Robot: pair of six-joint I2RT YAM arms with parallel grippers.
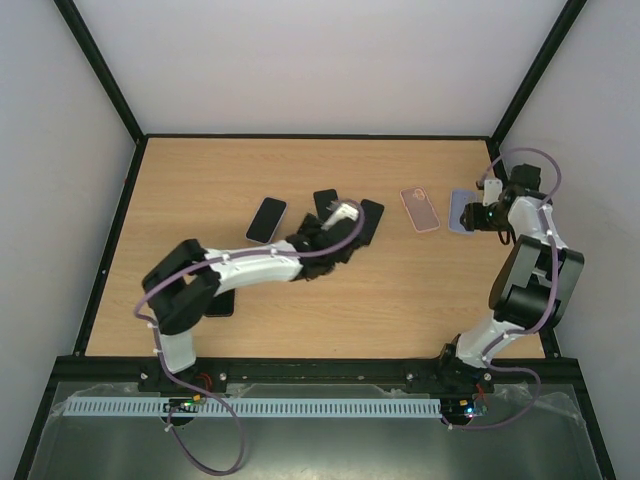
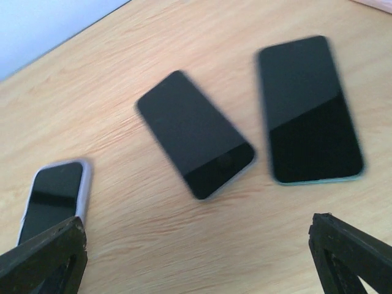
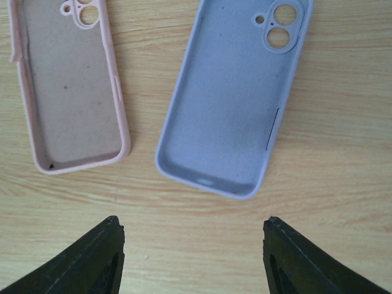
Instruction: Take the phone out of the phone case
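Left gripper (image 2: 196, 248), spread wide and empty, hangs over three dark-screened phones. The phone in its pale lilac case (image 2: 55, 196) lies partly under one fingertip, with a tilted bare black phone (image 2: 196, 135) and a second bare black phone (image 2: 309, 110) farther ahead. Right gripper (image 3: 193, 245), also spread and empty, hovers near two empty soft cases, a pink case (image 3: 70, 92) and a lavender case (image 3: 229, 104).

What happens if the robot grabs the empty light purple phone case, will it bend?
Probably a little: the empty light purple phone case is a thin matte shell, so it looks rubbery. With nothing inside, it is likely light. Lying flat, it should slide, not roll, if pushed.
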